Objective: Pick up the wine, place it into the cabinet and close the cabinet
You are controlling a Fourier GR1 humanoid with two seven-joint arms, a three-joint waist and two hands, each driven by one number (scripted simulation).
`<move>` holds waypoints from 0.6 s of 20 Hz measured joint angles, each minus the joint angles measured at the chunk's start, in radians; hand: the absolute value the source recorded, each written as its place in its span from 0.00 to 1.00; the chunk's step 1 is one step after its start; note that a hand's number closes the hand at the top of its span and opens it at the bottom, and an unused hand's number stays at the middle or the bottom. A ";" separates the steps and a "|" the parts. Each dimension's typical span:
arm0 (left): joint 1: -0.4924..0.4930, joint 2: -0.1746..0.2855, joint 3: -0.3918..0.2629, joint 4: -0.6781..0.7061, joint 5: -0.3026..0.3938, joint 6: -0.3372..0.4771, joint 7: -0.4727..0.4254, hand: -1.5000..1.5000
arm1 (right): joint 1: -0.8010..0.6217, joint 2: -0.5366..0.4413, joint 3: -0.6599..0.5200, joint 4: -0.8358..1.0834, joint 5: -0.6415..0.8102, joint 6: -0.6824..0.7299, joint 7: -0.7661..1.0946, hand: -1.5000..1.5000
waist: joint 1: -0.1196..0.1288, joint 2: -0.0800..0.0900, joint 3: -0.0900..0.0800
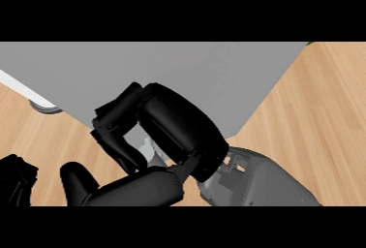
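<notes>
Right hand [178,131]: very big and black, closest of all, in the middle. Its back faces up. Its fingers [118,145] bend down on the left side and its thumb [79,179] curls in from below. It is grasping something tucked under it.
Wine [151,151]: only a small pale bit peeks out in the hollow under the right hand, beside the bent fingers. The hand hides the rest, so I cannot tell which way the wine stands.
Left hand [16,180]: a black lump at the lower left edge, left of the right hand's thumb and not touching it. Too little shows to tell if it is released or clenched.
White strip [18,83]: up and far to the left of the right hand. It runs on a slant and ends in a grey round tip. Wood shows between it and the bent fingers.
Cabinet [178,68]: a wide, flat grey shape past the right hand, filling the top. Its near corner points down toward the hand.
In the way: the right hand covers the wine and part of the cabinet's near corner.
Counter [322,121]: light wood on both sides of the right hand.
Right forearm [268,186]: grey, coming in from the lower right and joining the right hand at the wrist.
</notes>
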 measured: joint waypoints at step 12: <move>0.000 -0.046 0.041 -0.029 -0.039 -0.028 0.042 1.00 | -0.026 0.000 -0.116 0.277 -0.059 0.106 -0.160 1.00 | -0.002 -0.008 -0.002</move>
